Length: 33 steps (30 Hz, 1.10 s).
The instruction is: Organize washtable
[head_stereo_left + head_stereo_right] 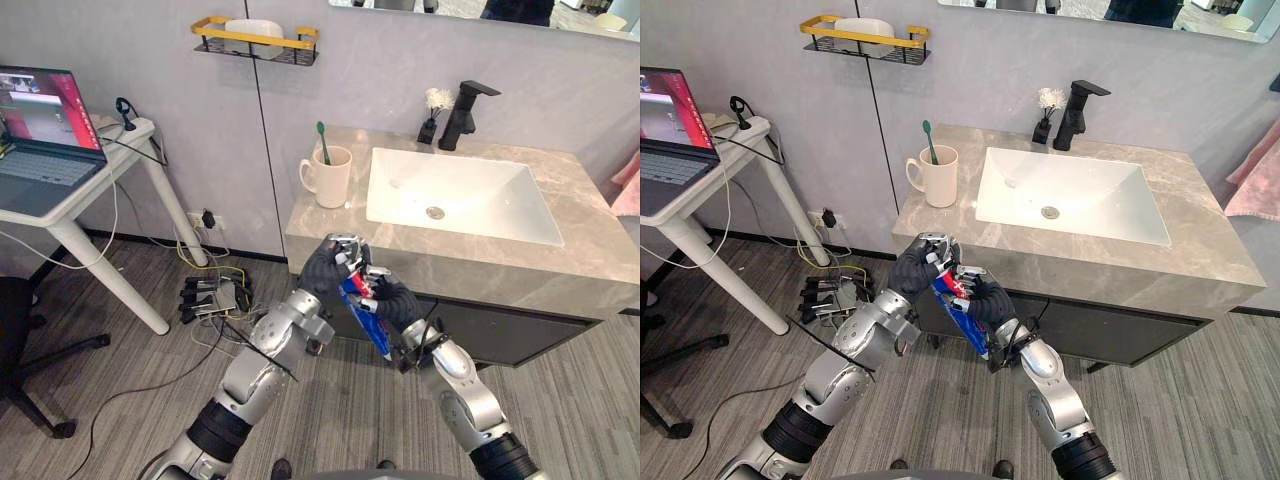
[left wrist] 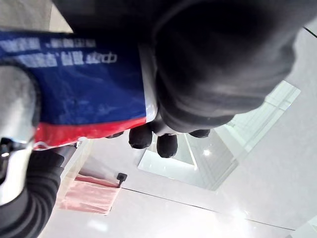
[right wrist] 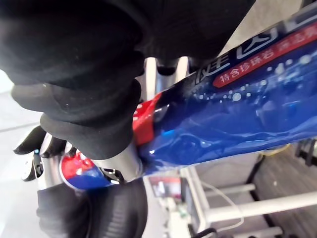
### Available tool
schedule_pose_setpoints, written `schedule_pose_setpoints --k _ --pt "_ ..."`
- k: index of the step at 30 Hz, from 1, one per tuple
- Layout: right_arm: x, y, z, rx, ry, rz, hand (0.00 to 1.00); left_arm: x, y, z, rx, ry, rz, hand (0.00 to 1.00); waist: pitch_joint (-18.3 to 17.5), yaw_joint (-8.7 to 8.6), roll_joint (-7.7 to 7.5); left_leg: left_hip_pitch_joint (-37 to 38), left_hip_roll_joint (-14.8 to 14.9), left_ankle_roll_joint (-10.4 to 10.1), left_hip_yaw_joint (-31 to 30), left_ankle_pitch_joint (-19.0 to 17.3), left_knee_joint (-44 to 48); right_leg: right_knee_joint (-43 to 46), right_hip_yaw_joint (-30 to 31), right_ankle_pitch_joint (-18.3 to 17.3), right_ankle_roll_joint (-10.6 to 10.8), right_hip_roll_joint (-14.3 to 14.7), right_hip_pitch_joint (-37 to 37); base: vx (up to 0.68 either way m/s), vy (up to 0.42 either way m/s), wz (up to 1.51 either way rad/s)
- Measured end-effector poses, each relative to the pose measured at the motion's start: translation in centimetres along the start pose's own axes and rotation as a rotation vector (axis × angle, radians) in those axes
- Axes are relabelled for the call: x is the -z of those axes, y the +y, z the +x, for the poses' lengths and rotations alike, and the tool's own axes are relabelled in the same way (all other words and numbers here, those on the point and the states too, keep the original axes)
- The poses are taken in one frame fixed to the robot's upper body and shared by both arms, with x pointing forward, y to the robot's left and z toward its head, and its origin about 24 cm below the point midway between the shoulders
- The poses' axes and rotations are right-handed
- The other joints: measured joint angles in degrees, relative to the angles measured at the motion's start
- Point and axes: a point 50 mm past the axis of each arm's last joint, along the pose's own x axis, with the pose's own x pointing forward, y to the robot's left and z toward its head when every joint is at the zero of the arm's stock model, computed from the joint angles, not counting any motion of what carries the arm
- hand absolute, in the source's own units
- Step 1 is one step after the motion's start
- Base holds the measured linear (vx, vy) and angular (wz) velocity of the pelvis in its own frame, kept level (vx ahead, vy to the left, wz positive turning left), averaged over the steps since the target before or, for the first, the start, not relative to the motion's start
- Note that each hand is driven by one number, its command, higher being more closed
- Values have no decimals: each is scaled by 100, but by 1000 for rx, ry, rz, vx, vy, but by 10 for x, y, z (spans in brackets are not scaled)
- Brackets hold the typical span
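I logged the lot as follows.

- **Toothpaste tube (image 1: pixel 365 318), one.** It had a glossy blue body with a red band and white print, and lay slanted from 11 to 5 o'clock. It was held in the air just off the front edge of the grey stone desk (image 1: pixel 590 215), at 6 o'clock from the mug and not resting on anything.
- **Left hand (image 1: pixel 335 262), one.** Its fingers were curled round the tube's upper end.
- **Right hand (image 1: pixel 392 300), one.** Its fingers were wrapped round the tube's middle, touching the left hand.
- **Mug (image 1: pixel 331 178), one.** It was cream and stood upright on the desk at 9 o'clock from the basin. It held one green toothbrush (image 1: pixel 323 141), bristles up.
- **Basin (image 1: pixel 455 193), one.** It was white and rectangular, sunk into the desk.
- **Tap (image 1: pixel 465 112), one.** It was black and stood at 12 o'clock of the basin.
- **Small vase (image 1: pixel 432 120), one.** It stood just beside the tap and held white flowers.
- **Wall shelf (image 1: pixel 255 42), one.** It had a gold rail and carried a white dish.
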Motion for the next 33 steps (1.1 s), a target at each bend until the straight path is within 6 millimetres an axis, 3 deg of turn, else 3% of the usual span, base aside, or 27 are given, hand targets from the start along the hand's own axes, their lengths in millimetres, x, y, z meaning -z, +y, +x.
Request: schedule_pose_setpoints --k 10,11,33 --pt "-1 -2 0 28 -7 9 100 -1 0 1 2 -2 18 100 -26 -2 -46 19 1 0 25 0 -1 2 15 1 0 -1 0 0 0 0" --pt "-1 -1 1 31 -10 12 100 -1 0 1 2 -3 19 0 -27 -2 -48 19 1 0 25 0 -1 2 15 1 1 -1 1 0 0 0" --pt "-10 -5 4 88 -55 21 100 -3 -2 7 -1 -37 1 0 -30 8 -73 29 0 0 21 0 -2 10 34 3 4 1 6 0 0 0"
